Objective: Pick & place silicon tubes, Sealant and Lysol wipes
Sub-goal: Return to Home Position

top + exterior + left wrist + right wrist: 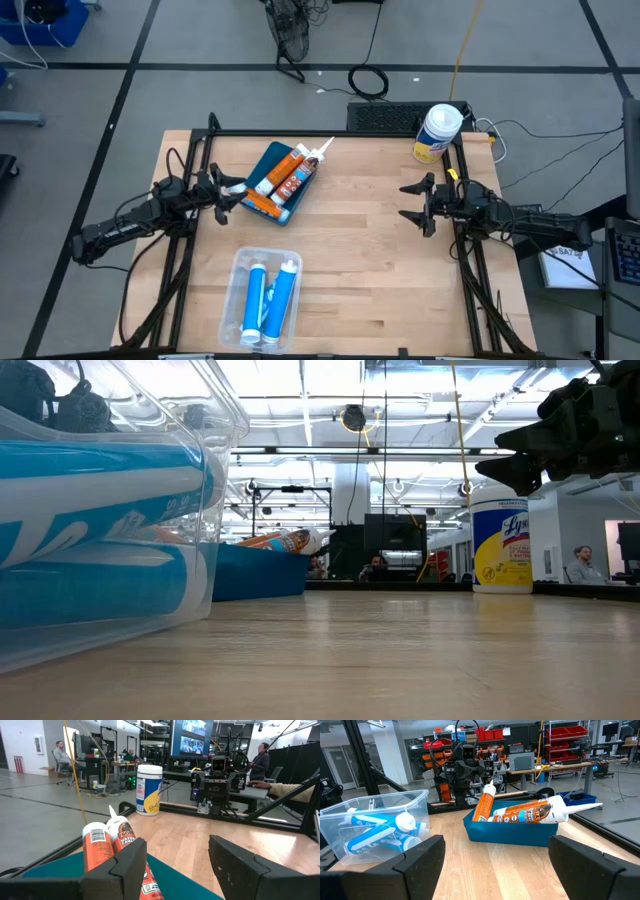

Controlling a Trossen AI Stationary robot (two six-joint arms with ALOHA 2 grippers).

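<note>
The light wooden table (370,260) carries three things directly on its top. The blue bin (510,834) lies askew toward the far left. A clear bin (240,262) sits in front of the blue bin, apart from it. The Lysol wipes (437,133) stand upright well to the blue bin's right, at the far corner.

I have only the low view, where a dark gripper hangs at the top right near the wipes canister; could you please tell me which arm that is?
Observer: That is the right gripper, over the table's right side; the wipes canister stands beyond it at the far right corner.
Operator: Thank you. Is it holding anything?
Observer: No, its fingers are spread wide with nothing between them.
Operator: And the other arm?
Observer: The left gripper is open too, close by the blue bin's left side.
</note>
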